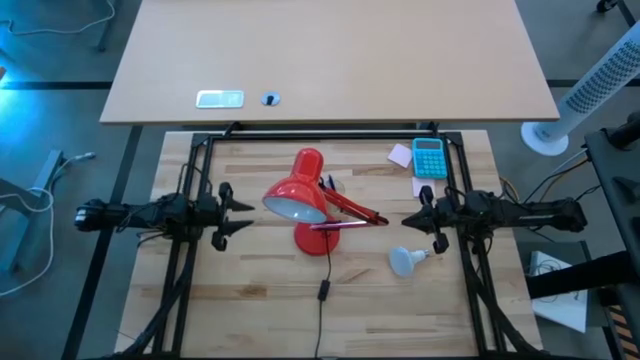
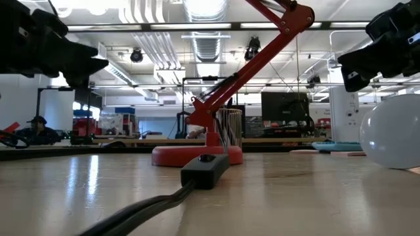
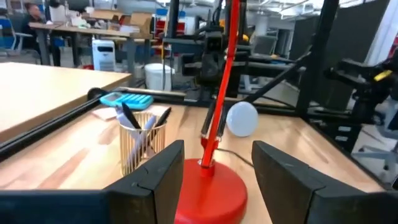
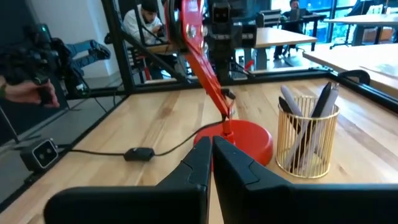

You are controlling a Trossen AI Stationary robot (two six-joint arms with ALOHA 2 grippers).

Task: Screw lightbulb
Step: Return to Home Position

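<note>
Lightbulb [image 1: 404, 261] is lying on its side on the bare wooden counter [image 1: 250, 290], in the right half, between the red lamp's round base [image 1: 314, 239] and the counter's right edge, with the neck pointing toward that edge. Right tool [image 4: 212, 146] is hanging above the counter just beside the bulb, on the side toward the blue calculator [image 1: 429, 157], not touching it; its fingers are pressing together with nothing between them. Left tool [image 3: 219, 149] is hanging over the left half, well apart from the bulb, with the lamp standing between the two; its fingers are standing apart, holding nothing. Lamp shade [image 1: 297, 200] is tilting toward the left tool. Wire pen cup [image 4: 307, 134] is standing just beside the lamp base. Lamp cord with inline switch [image 2: 205, 168] is running off the counter's front edge.
</note>
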